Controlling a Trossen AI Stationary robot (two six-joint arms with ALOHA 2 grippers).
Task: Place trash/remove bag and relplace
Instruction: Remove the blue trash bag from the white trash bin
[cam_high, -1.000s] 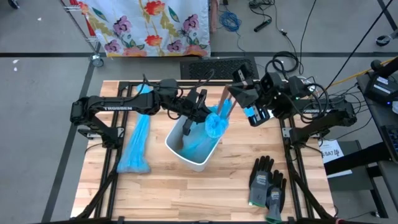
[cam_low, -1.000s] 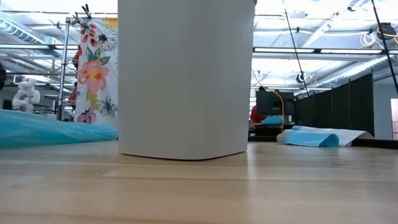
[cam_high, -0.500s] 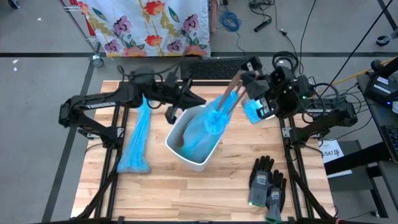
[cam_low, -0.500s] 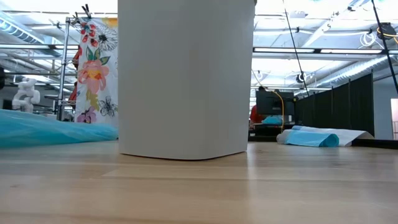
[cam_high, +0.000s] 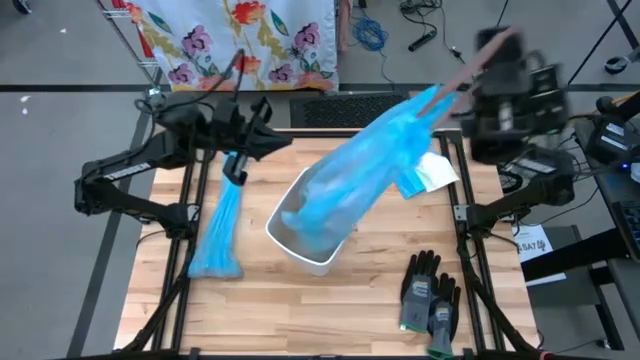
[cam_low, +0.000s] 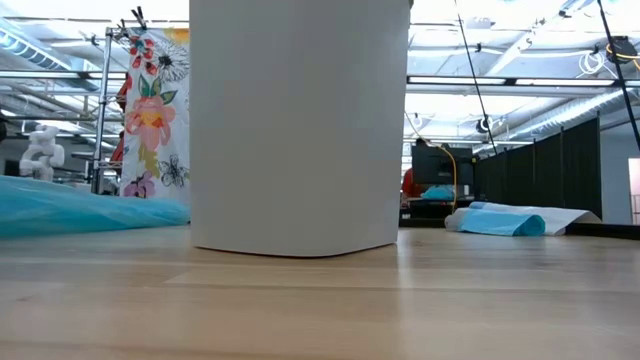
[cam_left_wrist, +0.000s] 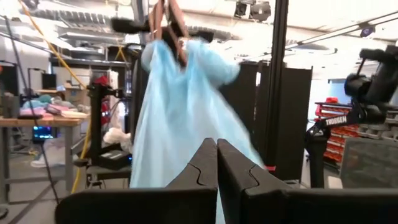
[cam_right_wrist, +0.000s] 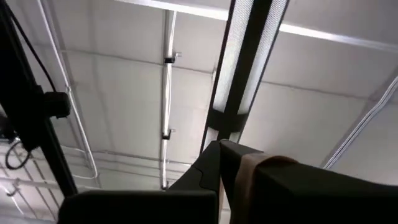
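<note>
Blue bag (cam_high: 350, 180) stretches up out of the white bin (cam_high: 300, 240) mid-worktop, gripped by the blurred, raised right claw (cam_high: 455, 72); its contents stay hidden. Left claw (cam_high: 232, 170), closed empty, hangs near the far-left edge.

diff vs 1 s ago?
Right end effector, shut on the blue bag, has swung up and back, stretching the bag out of the white bin. Left end effector, shut and empty, has pulled back from the bin toward the table's left rear. Bin, gloves, spare bag unchanged.
</note>
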